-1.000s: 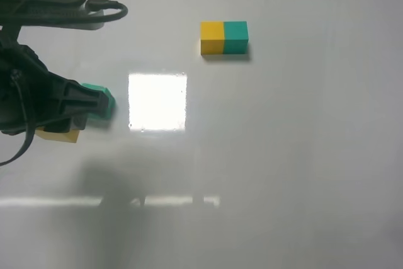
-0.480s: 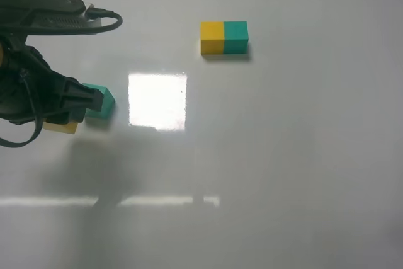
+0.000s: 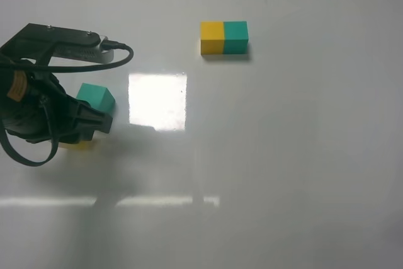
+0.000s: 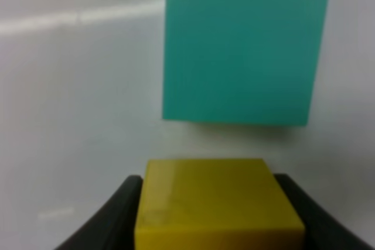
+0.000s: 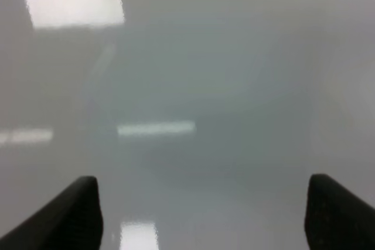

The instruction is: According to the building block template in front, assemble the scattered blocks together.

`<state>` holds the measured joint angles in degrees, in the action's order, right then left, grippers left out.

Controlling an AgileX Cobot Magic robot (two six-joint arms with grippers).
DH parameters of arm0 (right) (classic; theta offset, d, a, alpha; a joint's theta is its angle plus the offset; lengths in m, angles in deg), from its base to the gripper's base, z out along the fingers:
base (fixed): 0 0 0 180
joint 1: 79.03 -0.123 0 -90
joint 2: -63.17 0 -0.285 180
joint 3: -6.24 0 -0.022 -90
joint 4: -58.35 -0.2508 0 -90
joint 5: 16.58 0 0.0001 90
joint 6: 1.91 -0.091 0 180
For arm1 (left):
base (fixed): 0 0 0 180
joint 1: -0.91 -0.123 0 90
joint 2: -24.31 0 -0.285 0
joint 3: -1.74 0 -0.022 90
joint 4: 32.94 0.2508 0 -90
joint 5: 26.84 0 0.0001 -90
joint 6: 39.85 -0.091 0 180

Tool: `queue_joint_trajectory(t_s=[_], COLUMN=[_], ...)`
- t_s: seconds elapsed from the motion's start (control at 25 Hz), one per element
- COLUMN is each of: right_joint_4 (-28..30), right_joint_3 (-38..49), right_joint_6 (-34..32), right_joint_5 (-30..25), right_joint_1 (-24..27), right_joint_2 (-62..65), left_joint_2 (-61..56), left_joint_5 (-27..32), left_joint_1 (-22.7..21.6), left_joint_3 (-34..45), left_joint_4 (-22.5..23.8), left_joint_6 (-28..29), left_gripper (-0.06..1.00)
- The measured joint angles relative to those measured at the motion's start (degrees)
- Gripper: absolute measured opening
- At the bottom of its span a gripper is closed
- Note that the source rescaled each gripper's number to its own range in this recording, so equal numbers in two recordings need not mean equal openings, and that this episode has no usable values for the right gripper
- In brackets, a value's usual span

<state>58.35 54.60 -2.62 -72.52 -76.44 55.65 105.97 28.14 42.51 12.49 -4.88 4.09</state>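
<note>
Straight ahead of the left gripper (image 4: 210,226), which is clamped on the yellow cube (image 4: 212,194), sits the teal-green cube (image 4: 240,45), parted from the yellow one by a strip of bare surface (image 4: 70,115) and slightly off the gripper's line. Seen from above, the arm (image 3: 38,102) hides most of the yellow cube, so whether it rests on the surface is hard to say. Well apart from the teal-green cube lies the building block template (image 3: 224,37); the right gripper (image 5: 202,215) hangs spread and empty.

Small matte yellow cube (image 4: 217,203) gripped between black fingers (image 4: 117,218) of left gripper (image 4: 210,215). Just beside yellow cube, not touching: small matte teal-green cube (image 4: 243,45). Glossy white table (image 4: 76,115) beneath.
</note>
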Motion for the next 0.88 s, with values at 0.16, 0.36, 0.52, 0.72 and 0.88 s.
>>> queue_joint_trajectory(t_s=[0.16, 0.36, 0.52, 0.72, 0.88], right_joint_4=[0.0, 0.0, 0.0, 0.0, 0.0], right_joint_3=[0.0, 0.0, 0.0, 0.0, 0.0], right_joint_6=[0.0, 0.0, 0.0, 0.0, 0.0], right_joint_5=[0.0, 0.0, 0.0, 0.0, 0.0], right_joint_1=[0.0, 0.0, 0.0, 0.0, 0.0], right_joint_2=[0.0, 0.0, 0.0, 0.0, 0.0], left_joint_2=[0.6, 2.2, 3.2, 3.6, 3.7], left_joint_5=[-2.4, -3.7, -4.6, -6.2, -6.6], left_joint_1=[-1.1, -2.1, -2.4, -2.5, -2.5], left_joint_3=[0.0, 0.0, 0.0, 0.0, 0.0], left_joint_4=[0.4, 0.9, 1.7, 1.9, 1.7], left_joint_6=[0.0, -0.2, -0.5, -1.5, -1.7], left_gripper=[0.0, 0.0, 0.0, 0.0, 0.0])
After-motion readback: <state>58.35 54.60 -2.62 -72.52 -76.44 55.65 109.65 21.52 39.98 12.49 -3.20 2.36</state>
